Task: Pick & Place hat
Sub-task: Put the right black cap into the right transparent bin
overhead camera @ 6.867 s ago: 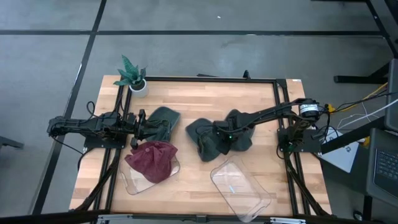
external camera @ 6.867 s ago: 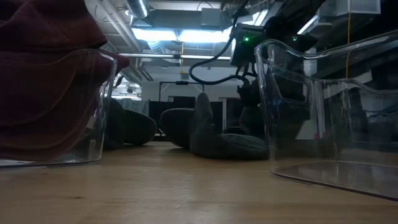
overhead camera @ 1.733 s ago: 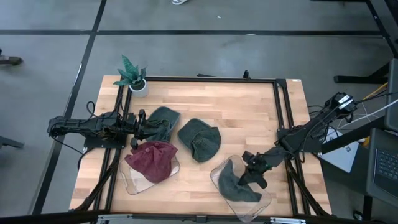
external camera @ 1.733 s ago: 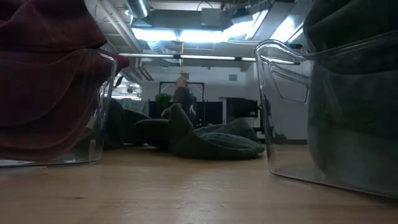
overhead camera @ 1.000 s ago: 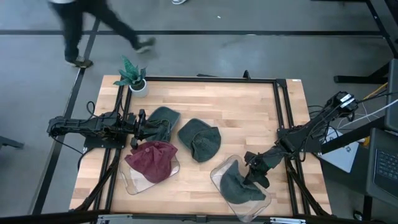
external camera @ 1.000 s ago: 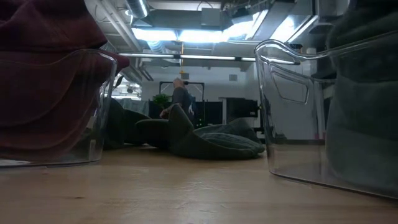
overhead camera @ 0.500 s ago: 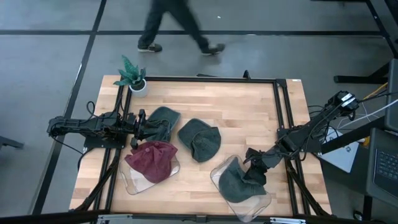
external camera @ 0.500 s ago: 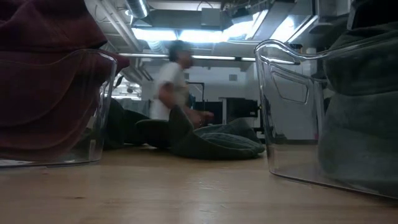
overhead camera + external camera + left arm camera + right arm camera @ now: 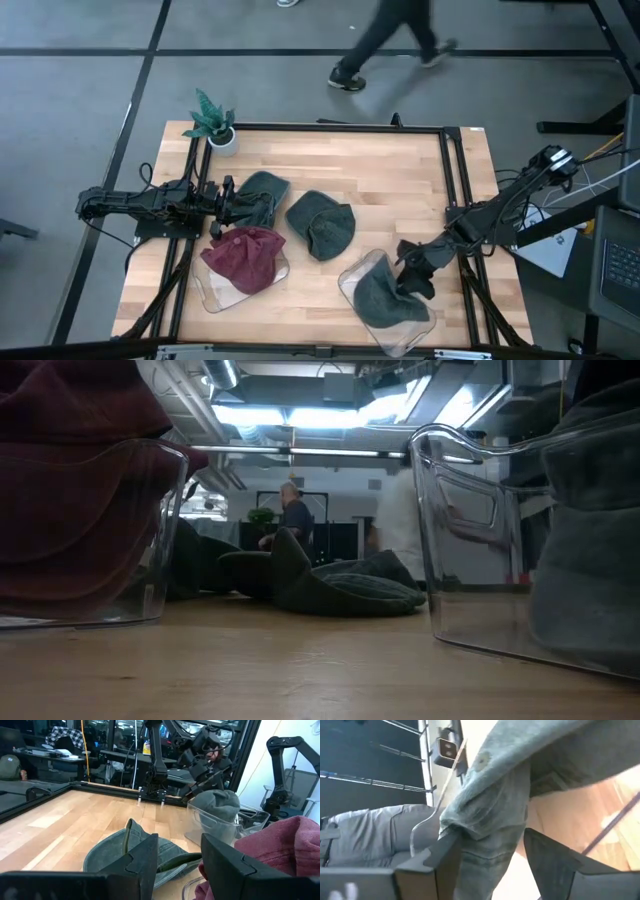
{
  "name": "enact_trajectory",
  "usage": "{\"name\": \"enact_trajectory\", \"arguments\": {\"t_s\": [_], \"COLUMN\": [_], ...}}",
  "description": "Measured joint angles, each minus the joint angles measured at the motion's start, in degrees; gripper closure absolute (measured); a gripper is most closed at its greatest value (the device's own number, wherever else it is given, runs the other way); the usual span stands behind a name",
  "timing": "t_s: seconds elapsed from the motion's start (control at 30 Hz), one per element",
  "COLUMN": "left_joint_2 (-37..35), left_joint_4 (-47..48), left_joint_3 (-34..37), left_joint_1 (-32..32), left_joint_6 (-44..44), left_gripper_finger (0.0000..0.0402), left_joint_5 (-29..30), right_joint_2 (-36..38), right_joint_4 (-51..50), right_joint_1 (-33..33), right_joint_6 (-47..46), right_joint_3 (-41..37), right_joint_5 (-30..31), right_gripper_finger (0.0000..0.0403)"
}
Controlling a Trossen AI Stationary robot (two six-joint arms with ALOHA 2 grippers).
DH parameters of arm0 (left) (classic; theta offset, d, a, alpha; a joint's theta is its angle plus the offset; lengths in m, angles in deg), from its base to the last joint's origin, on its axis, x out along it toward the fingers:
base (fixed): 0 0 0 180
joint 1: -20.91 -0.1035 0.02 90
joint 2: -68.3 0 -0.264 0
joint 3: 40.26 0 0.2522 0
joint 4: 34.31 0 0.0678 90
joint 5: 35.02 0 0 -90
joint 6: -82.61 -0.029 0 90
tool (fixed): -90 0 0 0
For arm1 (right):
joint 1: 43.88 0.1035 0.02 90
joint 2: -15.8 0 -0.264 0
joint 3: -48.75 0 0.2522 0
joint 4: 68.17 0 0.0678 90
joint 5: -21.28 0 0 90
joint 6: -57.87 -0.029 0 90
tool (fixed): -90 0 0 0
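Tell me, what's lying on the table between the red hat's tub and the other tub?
From above, a dark green hat lies on the wood between the red hat's tub and the right tub, a bit farther back.

A grey-green hat lies crumpled in a clear bin — near the table's front right.
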Motion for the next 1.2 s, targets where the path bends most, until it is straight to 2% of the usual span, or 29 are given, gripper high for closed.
{"name": "enact_trajectory", "arguments": {"t_s": [0.17,0.57,0.67,0.77,0.97,1.2], "left_joint_2": [0.0,0.0,0.0,0.0,0.0,0.0], "left_joint_4": [0.0,0.0,0.0,0.0,0.0,0.0], "left_joint_3": [0.0,0.0,0.0,0.0,0.0,0.0], "left_joint_1": [0.0,0.0,0.0,0.0,0.0,0.0], "left_joint_6": [0.0,0.0,0.0,0.0,0.0,0.0], "left_gripper_finger": [0.0258,0.0258,0.0258,0.0258,0.0258,0.0258], "left_joint_5": [0.0,0.0,0.0,0.0,0.0,0.0], "right_joint_2": [3.0,11.6,13.5,14.5,12.6,3.2], "right_joint_4": [-2.4,-17.7,-24.9,-32.9,-42.3,-42.6], "right_joint_1": [-0.2,-1.3,-2.5,-3.8,-6.4,-10.4], "right_joint_6": [3.6,4.5,6.6,9.6,20.3,39.5], "right_joint_3": [0.0,0.6,3.4,7.3,16.4,24.2], "right_joint_5": [0.7,9.2,13.0,19.6,30.6,32.0], "right_gripper_finger": [0.0187,0.0221,0.0228,0.023,0.0231,0.0231]}}
